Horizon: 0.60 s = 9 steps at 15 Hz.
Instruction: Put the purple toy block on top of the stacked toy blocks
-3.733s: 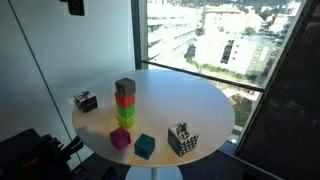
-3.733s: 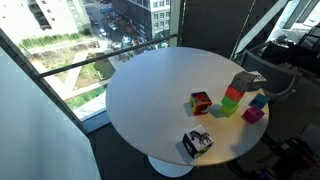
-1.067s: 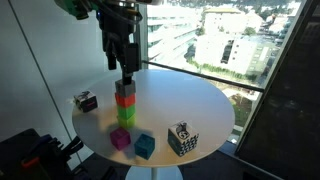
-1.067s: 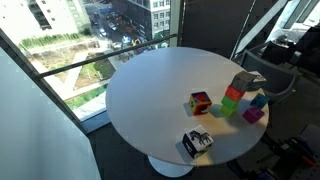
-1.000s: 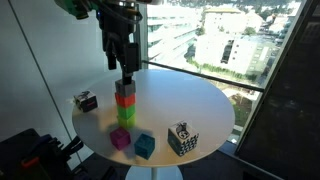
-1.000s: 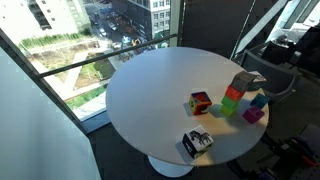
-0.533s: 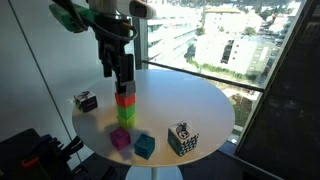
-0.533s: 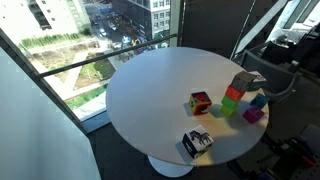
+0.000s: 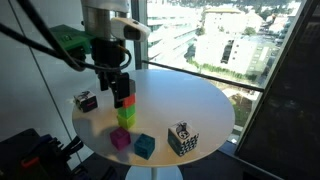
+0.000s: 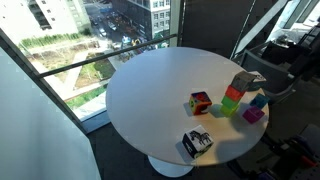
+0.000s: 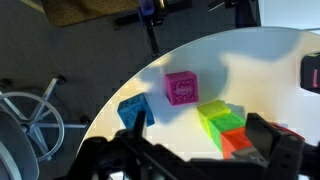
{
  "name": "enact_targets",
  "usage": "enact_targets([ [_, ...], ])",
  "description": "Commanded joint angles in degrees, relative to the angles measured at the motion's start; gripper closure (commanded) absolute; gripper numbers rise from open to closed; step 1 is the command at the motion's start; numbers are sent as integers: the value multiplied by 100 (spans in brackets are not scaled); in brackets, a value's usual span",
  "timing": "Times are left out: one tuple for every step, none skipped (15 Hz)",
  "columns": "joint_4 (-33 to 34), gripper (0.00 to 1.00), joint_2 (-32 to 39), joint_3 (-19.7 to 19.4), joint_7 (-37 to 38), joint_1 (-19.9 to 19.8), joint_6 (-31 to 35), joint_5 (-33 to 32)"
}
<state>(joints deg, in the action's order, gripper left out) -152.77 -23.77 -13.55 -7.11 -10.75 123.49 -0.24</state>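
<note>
the small plain magenta-purple toy cube (image 9: 120,138) is sitting on the round white desk (image 9: 195,100), just beside a loose teal cube (image 9: 145,146) and near the foot of the column of small cubes (image 9: 125,108), where red-orange is showing over lime green. the arm's dark tool (image 9: 122,90) is hanging at the column's top and covering it. the tool is standing wide open.

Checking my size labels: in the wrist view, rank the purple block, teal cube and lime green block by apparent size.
1. lime green block: smallest visible area, partly covered by the column.
2. purple block and teal cube look alike; the teal one is partly hidden.
</note>
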Motion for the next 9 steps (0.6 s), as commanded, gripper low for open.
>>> enact_targets([
  [-302,0,-34,-42,-212,-105,358,-111],
  [-376,0,-28,-49,-230,-109,460,-120],
  [-465,0,-12,-49,-241,-114,605,-131],
  [-543,0,11,-37,-223,-126,765,-152],
  [-603,0,47,-31,-221,-132,867,-169],
  [-672,0,81,-26,-207,-138,1024,-176],
  [-735,0,158,-18,-192,-142,1192,-189],
  [-619,0,341,-26,-206,-120,1284,-167],
  [-663,0,421,-12,-178,-126,1440,-190],
])
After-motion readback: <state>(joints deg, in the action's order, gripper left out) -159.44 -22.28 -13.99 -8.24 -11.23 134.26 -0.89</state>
